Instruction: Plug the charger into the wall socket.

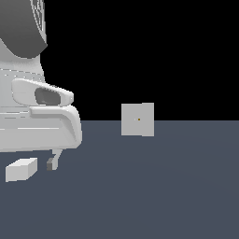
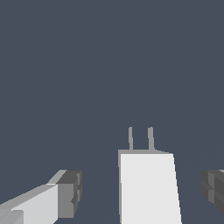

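Gripper [image 2: 142, 192]: spread wide, fingers either side of the charger, not touching it.
Charger [image 2: 148, 188]: lying on the floor [image 1: 163, 186], two prongs visible.
Socket [image 1: 137, 119]: upright, well apart from the charger.

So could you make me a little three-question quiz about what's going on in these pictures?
1. True or false: the charger is already plugged into the wall socket.
2. In the wrist view, how many thin prongs stick out of the charger? A) one B) two C) four
3. Fill in: the gripper has its fingers spread on either side of the charger, so it is ____.

Key
1. False: the charger lies on the floor, well apart from the socket.
2. B
3. open
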